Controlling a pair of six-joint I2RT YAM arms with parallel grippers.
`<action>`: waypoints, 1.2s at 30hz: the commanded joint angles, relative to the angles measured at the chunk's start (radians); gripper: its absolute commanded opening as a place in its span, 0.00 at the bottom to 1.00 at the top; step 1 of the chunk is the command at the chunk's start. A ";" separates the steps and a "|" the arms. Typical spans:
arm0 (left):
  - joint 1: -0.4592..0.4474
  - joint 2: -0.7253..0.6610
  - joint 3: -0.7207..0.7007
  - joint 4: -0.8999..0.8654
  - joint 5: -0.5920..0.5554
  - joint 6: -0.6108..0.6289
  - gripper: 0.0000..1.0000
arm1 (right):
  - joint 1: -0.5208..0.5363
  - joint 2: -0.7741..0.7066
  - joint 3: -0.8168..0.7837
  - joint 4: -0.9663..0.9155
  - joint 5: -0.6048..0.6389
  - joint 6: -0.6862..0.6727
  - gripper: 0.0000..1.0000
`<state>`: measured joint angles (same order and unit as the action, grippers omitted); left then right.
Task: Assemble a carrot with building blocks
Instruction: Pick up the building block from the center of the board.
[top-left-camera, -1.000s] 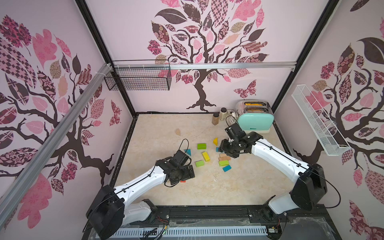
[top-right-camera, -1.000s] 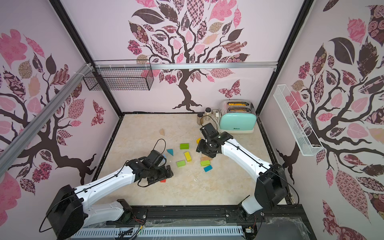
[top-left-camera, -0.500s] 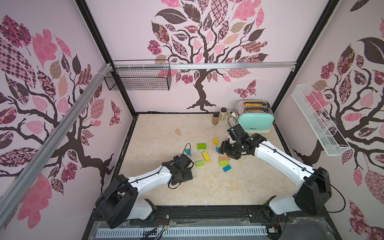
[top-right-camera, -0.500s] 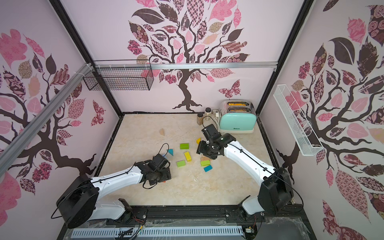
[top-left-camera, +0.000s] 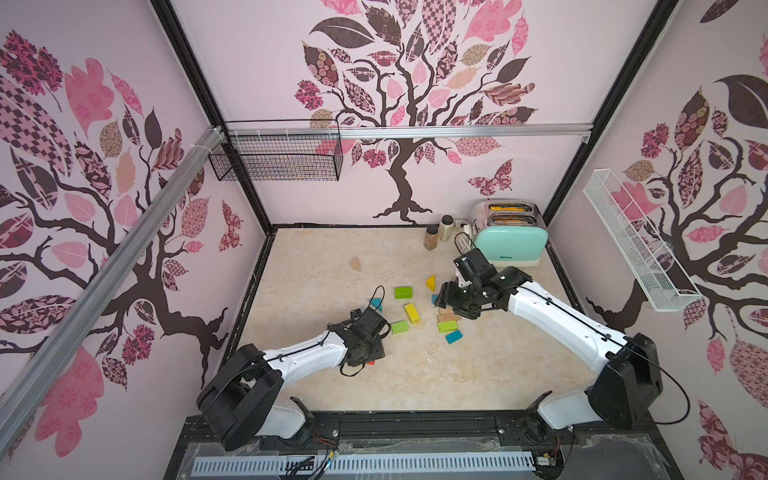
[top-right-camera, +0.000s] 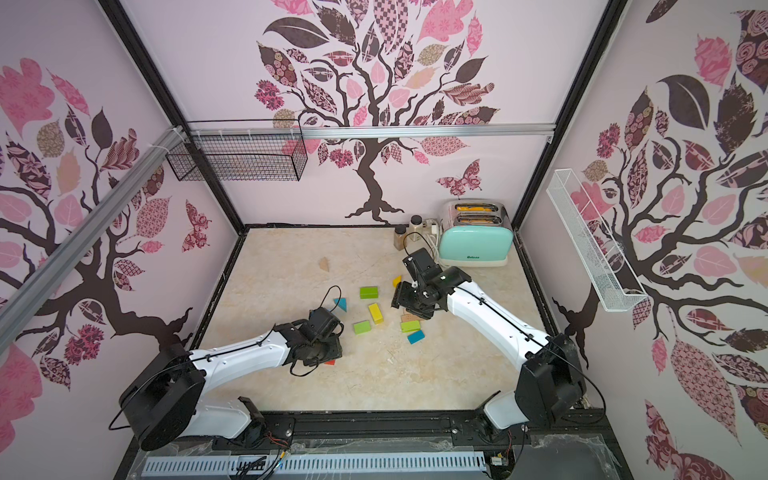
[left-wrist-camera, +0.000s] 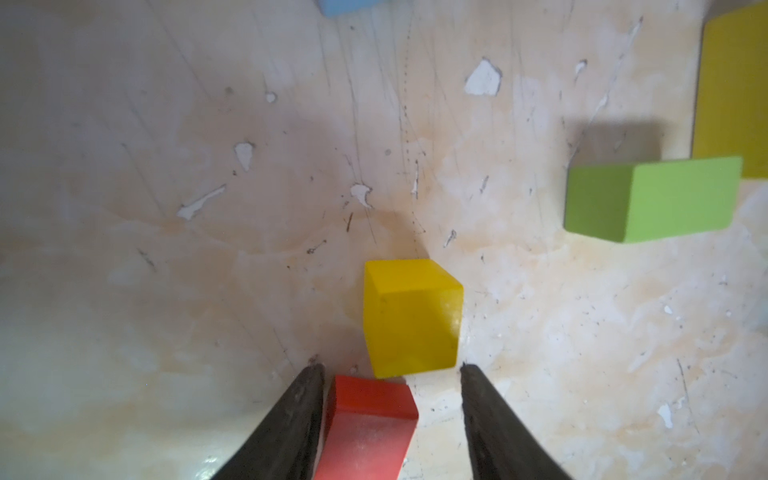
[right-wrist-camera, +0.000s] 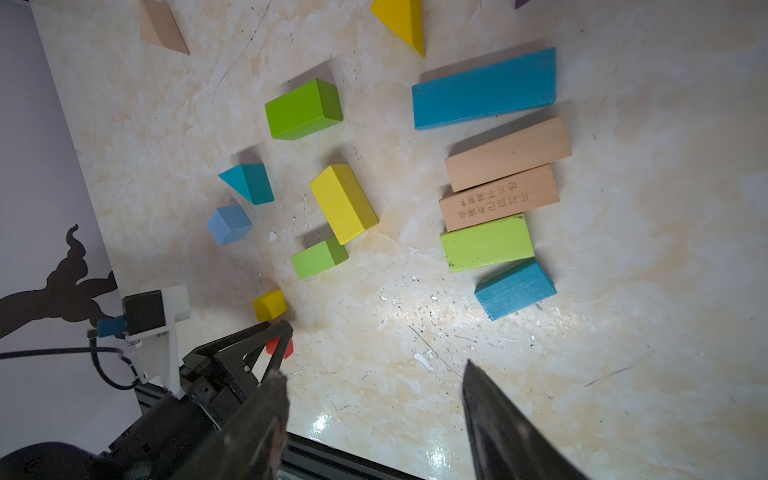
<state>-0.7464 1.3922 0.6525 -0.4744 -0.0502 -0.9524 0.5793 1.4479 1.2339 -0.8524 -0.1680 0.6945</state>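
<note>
The left gripper (left-wrist-camera: 390, 370) is down at the tabletop (top-left-camera: 478, 374) with its jaws partly spread around a red block (left-wrist-camera: 370, 419). One finger (left-wrist-camera: 303, 411) lies against the block's side, and a gap of bare surface separates the block from the opposite finger, so nothing is pinched yet. A yellow cube (left-wrist-camera: 411, 316) sits just past the fingertips, touching or nearly touching the red block's far corner. A green block (left-wrist-camera: 652, 199) and a yellow bar (left-wrist-camera: 735, 91) lie well off to one side. The right gripper (right-wrist-camera: 374, 370) hangs above the table with its jaws wide apart, holding and touching nothing. In its wrist view a row of pieces lies side by side: a blue bar (right-wrist-camera: 484, 89), two tan bars (right-wrist-camera: 509, 153), a green bar (right-wrist-camera: 486, 243) and a teal block (right-wrist-camera: 515, 289). In both top views the blocks cluster around the middle of the table, with a lone tan wedge (top-left-camera: 355, 264) set apart toward the back. A broad stretch of tabletop lies between the cluster and the front rail (top-left-camera: 415, 424). The left arm's elbow juts out over the table's black side frame. A mint toaster (top-left-camera: 511, 245) and two spice jars (top-left-camera: 431, 237) crowd the back corner behind the right arm.
</note>
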 joint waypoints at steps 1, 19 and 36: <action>-0.009 0.012 -0.036 -0.053 0.012 -0.017 0.71 | 0.005 0.011 0.006 0.010 -0.015 -0.009 0.71; -0.064 0.079 -0.012 -0.127 -0.033 -0.006 0.46 | 0.005 0.010 -0.009 0.039 -0.050 -0.007 0.78; -0.167 0.038 0.192 -0.248 -0.023 0.007 0.24 | -0.007 -0.031 0.036 -0.016 -0.002 -0.051 0.78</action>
<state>-0.9028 1.4490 0.7681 -0.6796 -0.0994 -0.9638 0.5781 1.4475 1.2301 -0.8352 -0.1989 0.6739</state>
